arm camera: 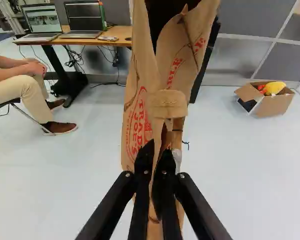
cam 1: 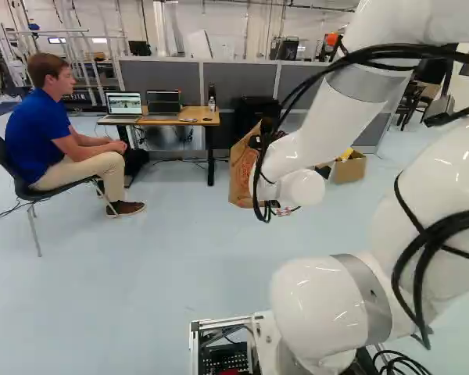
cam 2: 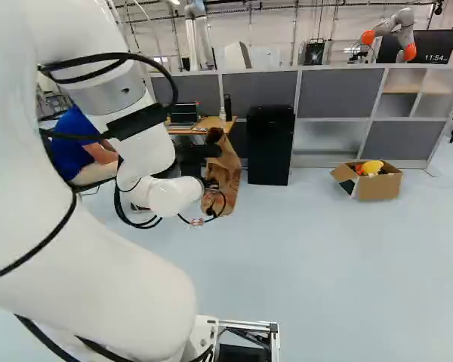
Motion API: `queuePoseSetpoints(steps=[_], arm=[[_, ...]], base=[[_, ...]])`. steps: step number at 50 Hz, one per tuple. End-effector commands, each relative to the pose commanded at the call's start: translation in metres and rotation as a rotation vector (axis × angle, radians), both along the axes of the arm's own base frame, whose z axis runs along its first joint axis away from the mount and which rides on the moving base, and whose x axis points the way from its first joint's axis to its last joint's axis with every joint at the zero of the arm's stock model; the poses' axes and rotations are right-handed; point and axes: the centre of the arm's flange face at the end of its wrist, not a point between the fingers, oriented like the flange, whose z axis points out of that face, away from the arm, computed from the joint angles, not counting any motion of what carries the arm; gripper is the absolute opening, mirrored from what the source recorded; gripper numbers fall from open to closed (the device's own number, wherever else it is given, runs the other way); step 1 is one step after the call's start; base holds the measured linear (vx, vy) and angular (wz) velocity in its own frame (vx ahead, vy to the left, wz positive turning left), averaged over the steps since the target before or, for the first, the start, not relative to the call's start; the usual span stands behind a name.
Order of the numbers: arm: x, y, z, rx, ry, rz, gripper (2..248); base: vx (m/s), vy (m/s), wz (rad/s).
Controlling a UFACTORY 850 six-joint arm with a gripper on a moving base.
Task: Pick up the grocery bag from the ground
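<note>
At ten o'clock from the arm's wrist (cam 1: 303,187) in the left base view is the paper bag (cam 1: 241,173), partly covered; whether its foot bears on the floor is unclear.

In the right base view it lies at two o'clock from the wrist, its mouth gaping and creased.

In the wrist view the gripper (arm camera: 158,148) pinches its paper from both sides, the handle (arm camera: 167,104) at twelve o'clock. Probably light, limp, easily torn; doubled paper by the handle should hold best. Contents and underside are hidden.
</note>
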Motion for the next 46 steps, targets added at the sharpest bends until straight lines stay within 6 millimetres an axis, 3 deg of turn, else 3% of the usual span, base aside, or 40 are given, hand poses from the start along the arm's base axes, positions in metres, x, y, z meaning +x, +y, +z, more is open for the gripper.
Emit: queuePoseSetpoints(steps=[24, 46], arm=[[-0.027, 0.003, 0.000, -0.002, -0.087, 0.012, 21], [-0.035, 0.003, -0.001, -0.003, -0.110, 0.015, 21]], base=[[0.000, 0.000, 0.000], [0.000, 0.000, 0.000]])
